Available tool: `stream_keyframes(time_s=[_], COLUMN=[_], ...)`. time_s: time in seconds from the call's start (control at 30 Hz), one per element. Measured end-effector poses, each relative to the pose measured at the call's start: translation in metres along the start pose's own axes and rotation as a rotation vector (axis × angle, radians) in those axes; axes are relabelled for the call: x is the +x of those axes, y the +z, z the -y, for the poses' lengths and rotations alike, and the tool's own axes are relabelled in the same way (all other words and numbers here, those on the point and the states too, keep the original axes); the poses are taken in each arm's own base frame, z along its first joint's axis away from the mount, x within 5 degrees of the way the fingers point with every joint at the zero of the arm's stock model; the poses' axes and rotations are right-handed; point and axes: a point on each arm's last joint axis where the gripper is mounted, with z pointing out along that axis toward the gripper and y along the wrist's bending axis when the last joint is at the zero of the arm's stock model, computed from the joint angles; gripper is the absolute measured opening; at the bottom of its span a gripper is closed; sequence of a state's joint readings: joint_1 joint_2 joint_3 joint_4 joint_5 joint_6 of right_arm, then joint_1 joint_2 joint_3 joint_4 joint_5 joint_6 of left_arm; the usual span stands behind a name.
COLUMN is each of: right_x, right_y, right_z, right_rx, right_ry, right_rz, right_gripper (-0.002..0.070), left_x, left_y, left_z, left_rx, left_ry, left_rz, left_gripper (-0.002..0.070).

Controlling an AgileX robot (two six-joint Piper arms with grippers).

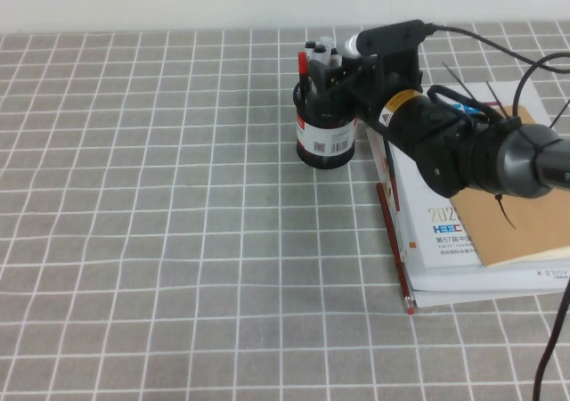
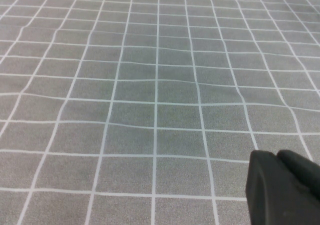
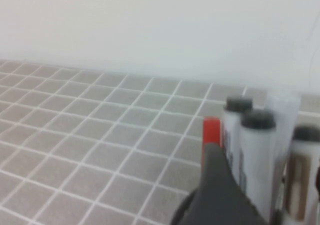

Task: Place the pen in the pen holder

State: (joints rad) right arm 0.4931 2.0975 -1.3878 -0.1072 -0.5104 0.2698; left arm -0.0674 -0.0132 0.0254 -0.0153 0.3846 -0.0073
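The black mesh pen holder [image 1: 325, 141] with a white barcode label stands at mid-table, left of the books. It holds white markers with black caps [image 3: 257, 135] and a red-topped stick [image 1: 303, 62] at its left rim. A clear silvery shaft [image 3: 282, 110], seemingly the pen's middle, rises among the markers. My right gripper [image 1: 337, 69] hangs over the holder's mouth, fingers [image 3: 215, 185] spread around the markers and the clear shaft, touching none that I can see. My left gripper [image 2: 280, 185] shows only in its wrist view, low over bare cloth, its black fingers pressed together and empty.
A stack of books [image 1: 481, 214] lies right of the holder under the right arm. A long thin dark-red pencil [image 1: 394, 245] lies along the books' left edge. Grey checked cloth [image 1: 160, 223] covers the table. Black cables [image 1: 552, 330] hang at the right.
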Motion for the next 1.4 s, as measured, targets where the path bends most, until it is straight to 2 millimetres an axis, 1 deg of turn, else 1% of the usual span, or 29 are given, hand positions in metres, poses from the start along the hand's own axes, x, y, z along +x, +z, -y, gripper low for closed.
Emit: stream_keyframes(time_s=[0.07,0.1,0.17,0.23,0.3,0.37,0.43,0.6,0.7,0.77,0.83,0.93,1.1,1.27,1.4], right_x=[-0.01,-0.016,-0.03,-0.047,-0.062,-0.077,-0.087,-0.096,-0.093,-0.089,-0.079,-0.065,-0.052,-0.04,-0.033], right_y=[-0.003,-0.008,-0.019,-0.037,-0.058,-0.085,-0.113,-0.181,-0.216,-0.232,-0.248,-0.269,-0.302,-0.327,-0.354], right_z=[-0.002,-0.003,-0.007,-0.013,-0.018,-0.023,-0.029,-0.039,-0.039,-0.037,-0.034,-0.029,-0.024,-0.019,-0.009], right_rx=[-0.002,-0.007,-0.022,-0.043,-0.064,-0.082,-0.103,-0.15,-0.128,-0.105,-0.078,-0.037,0.01,0.06,0.14], right_ry=[-0.003,-0.005,-0.006,-0.004,-0.012,-0.037,-0.079,-0.208,-0.245,-0.251,-0.247,-0.229,-0.185,-0.109,-0.077], right_rz=[0.015,0.024,0.041,0.064,0.084,0.108,0.121,0.134,0.103,0.076,0.03,-0.029,-0.059,-0.085,-0.05], right_gripper=[0.0333,0.0301,0.0207,0.0089,0.0032,0.0007,-0.0003,-0.001,-0.0012,-0.0012,-0.0012,-0.0012,-0.0012,-0.0012,-0.0012], left_x=[0.0,0.0,0.0,0.0,0.0,0.0,0.0,0.0,0.0,0.0,0.0,0.0,0.0,0.0,0.0], left_y=[0.0,0.0,0.0,0.0,0.0,0.0,0.0,0.0,0.0,0.0,0.0,0.0,0.0,0.0,0.0], left_z=[0.0,0.0,0.0,0.0,0.0,0.0,0.0,0.0,0.0,0.0,0.0,0.0,0.0,0.0,0.0], left_rx=[0.0,0.0,0.0,0.0,0.0,0.0,0.0,0.0,0.0,0.0,0.0,0.0,0.0,0.0,0.0], left_ry=[0.0,0.0,0.0,0.0,0.0,0.0,0.0,0.0,0.0,0.0,0.0,0.0,0.0,0.0,0.0], left_rz=[0.0,0.0,0.0,0.0,0.0,0.0,0.0,0.0,0.0,0.0,0.0,0.0,0.0,0.0,0.0], left_gripper=[-0.0006,-0.0006,-0.0006,-0.0006,-0.0006,-0.0006,-0.0006,-0.0006,-0.0006,-0.0006,-0.0006,-0.0006,-0.0006,-0.0006,-0.0006])
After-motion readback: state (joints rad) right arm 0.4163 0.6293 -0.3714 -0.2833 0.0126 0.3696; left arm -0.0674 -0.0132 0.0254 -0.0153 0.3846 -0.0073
